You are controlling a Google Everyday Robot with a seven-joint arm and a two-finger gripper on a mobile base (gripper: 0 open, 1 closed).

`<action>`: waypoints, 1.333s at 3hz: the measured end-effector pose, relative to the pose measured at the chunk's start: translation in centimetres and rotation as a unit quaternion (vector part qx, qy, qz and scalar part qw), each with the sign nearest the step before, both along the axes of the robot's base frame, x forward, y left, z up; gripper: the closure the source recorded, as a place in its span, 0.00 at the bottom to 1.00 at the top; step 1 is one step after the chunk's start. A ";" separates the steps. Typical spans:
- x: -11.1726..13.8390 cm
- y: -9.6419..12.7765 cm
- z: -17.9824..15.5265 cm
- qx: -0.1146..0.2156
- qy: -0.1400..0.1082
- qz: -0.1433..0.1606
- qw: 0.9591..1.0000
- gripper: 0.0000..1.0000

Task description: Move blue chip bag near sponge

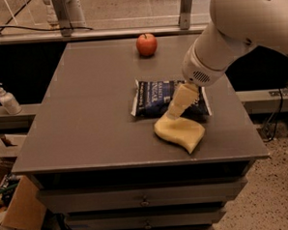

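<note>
The blue chip bag (pixel 155 98) lies flat on the grey table (pixel 95 114), right of centre, its white lettering facing up. The pale yellow sponge (pixel 179 132) lies just in front of the bag's right half, touching or almost touching its front edge. My gripper (pixel 175 110) comes in from the upper right on the white arm (pixel 236 30). Its tan tip hangs over the bag's right part and points down at the sponge's back edge. The arm hides part of the bag's right half.
A red apple (pixel 146 44) stands at the table's far edge. A white pump bottle (pixel 5 99) stands on a ledge to the left. Drawers sit under the tabletop, and a railing runs behind it.
</note>
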State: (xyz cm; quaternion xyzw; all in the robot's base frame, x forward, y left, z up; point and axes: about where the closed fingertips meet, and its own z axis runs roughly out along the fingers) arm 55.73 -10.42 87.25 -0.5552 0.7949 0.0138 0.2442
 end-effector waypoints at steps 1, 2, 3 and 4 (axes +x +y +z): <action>-0.2 -1.7 0.1 0.029 -0.010 -0.026 0.999 0.00; -0.7 -5.7 0.2 0.078 -0.034 -0.068 0.994 0.00; -1.8 -10.1 0.6 0.126 -0.067 -0.096 0.985 0.00; -1.8 -10.1 0.6 0.126 -0.067 -0.095 0.985 0.00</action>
